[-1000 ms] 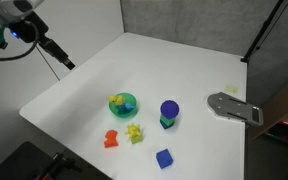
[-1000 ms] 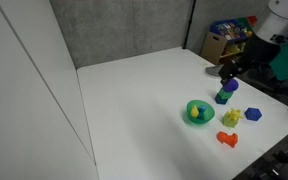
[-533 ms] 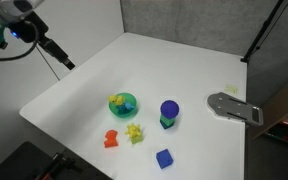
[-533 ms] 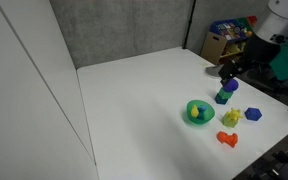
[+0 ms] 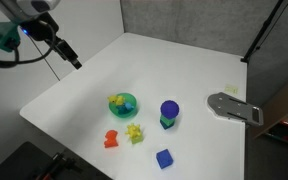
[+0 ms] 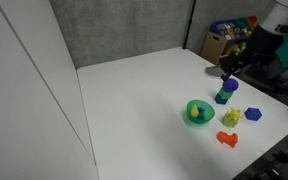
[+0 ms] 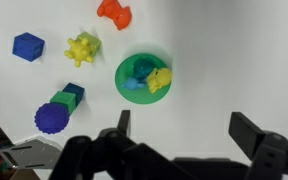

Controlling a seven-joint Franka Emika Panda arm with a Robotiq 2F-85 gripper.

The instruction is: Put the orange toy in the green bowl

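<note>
The orange toy [image 5: 112, 139] lies on the white table near its front edge, also seen in an exterior view [image 6: 227, 139] and at the top of the wrist view [image 7: 115, 12]. The green bowl [image 5: 132, 106] sits a little behind it and holds a yellow and a blue piece; it also shows in an exterior view [image 6: 208, 113] and the wrist view [image 7: 144, 99]. My gripper [image 7: 184, 128] is open and empty, high above the table and far from both. It shows in both exterior views [image 5: 70, 57] [image 6: 233, 66].
A yellow-green lumpy toy [image 5: 135, 133] lies beside the orange toy. A blue cube [image 5: 164, 158] sits near the front edge. A blue round-topped thing on a green base [image 5: 169, 113] stands right of the bowl. A grey metal piece [image 5: 234, 107] lies at the table's right edge.
The arm has shifted slightly, with the gripper a bit further over the table's edge. The toys and bowl have not moved.
</note>
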